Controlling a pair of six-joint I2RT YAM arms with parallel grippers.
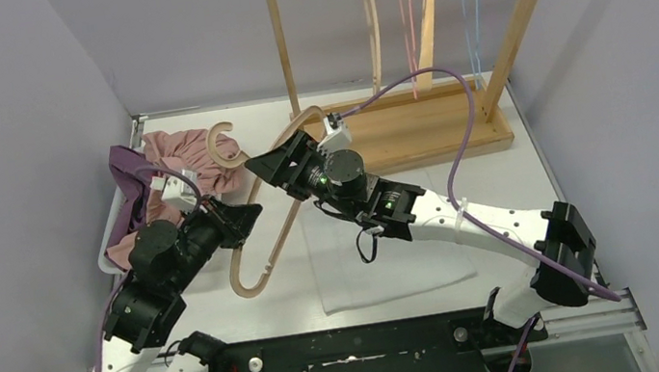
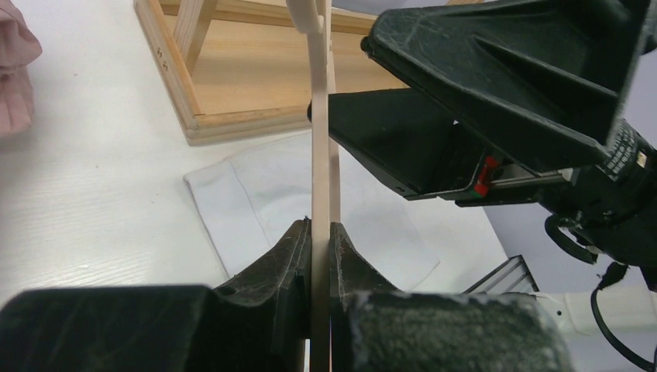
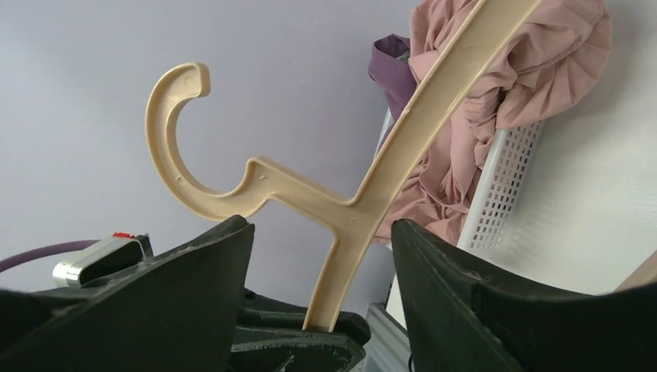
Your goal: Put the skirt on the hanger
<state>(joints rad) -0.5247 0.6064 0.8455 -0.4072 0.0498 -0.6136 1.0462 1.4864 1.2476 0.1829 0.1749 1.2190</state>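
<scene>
A beige plastic hanger is held up over the table, with its hook toward the back left. My left gripper is shut on the hanger's lower arm; in the left wrist view the bar is pinched between the jaws. My right gripper is open, its jaws wide apart on either side of the hanger's neck without touching it. A white skirt lies flat on the table under the right arm and also shows in the left wrist view.
A white basket at the back left holds pink cloth and purple cloth. A wooden rack stands at the back, with several hangers hanging from it. Grey walls close both sides.
</scene>
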